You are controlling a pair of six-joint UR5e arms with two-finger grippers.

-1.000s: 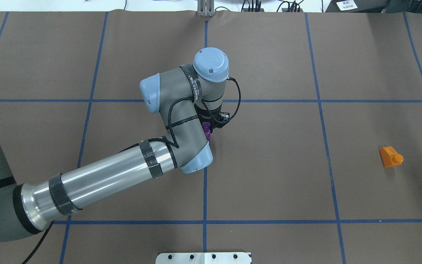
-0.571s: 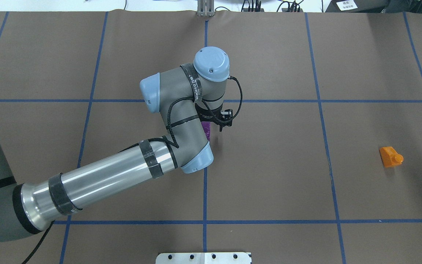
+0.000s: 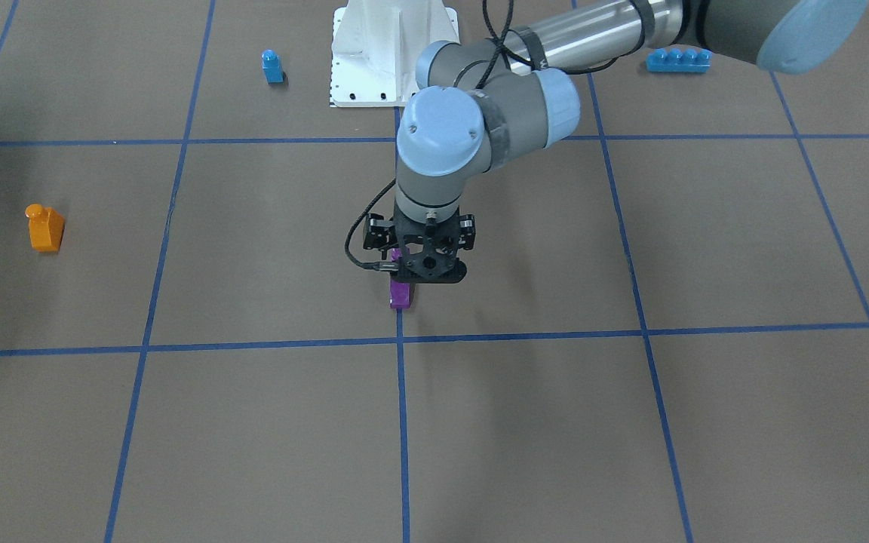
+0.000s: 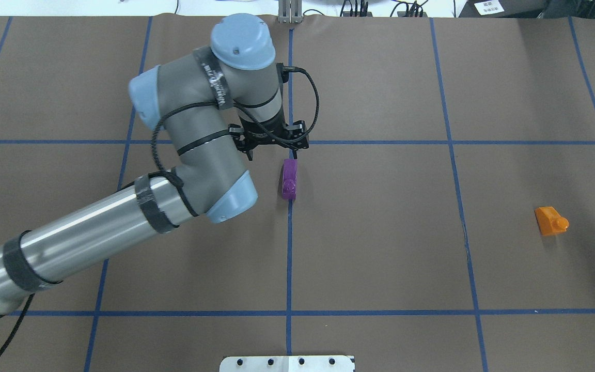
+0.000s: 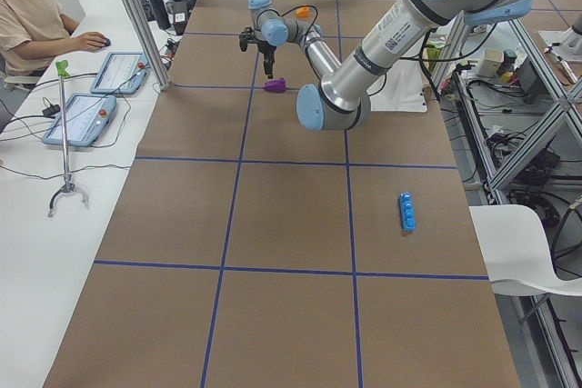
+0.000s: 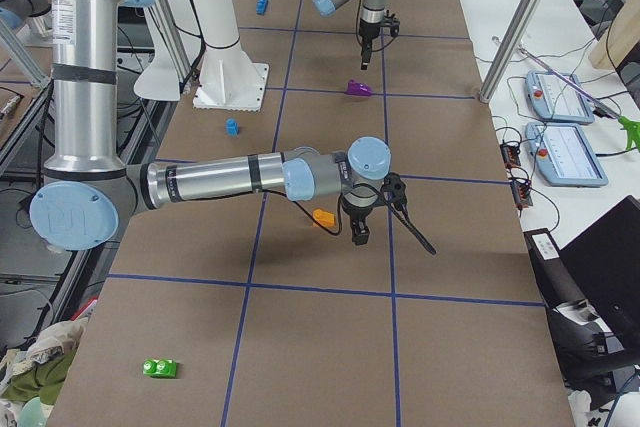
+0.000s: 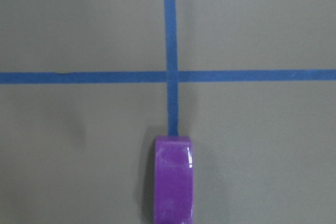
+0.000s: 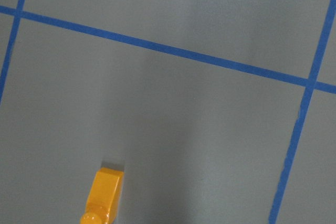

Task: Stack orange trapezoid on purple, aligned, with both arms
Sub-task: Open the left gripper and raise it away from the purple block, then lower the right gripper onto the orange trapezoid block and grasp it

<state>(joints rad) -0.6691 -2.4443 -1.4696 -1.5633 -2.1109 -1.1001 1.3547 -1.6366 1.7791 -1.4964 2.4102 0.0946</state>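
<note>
Glossy purple [image 4: 290,179] sits ungripped on a counter [image 4: 380,232] line, orange [image 4: 550,221] far off. The left fingers [image 4: 296,147] are apart; the right fingers [image 6: 357,237] cannot be judged.

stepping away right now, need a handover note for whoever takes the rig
Left tool: above the table beside the purple block, not holding it; open.
Right tool: hovering near the orange trapezoid, not holding it; state unclear.
Purple on the centre tape line, orange far to the robot's right.
Done: nothing stacked. Left: pick orange, stack it aligned on purple.
</note>
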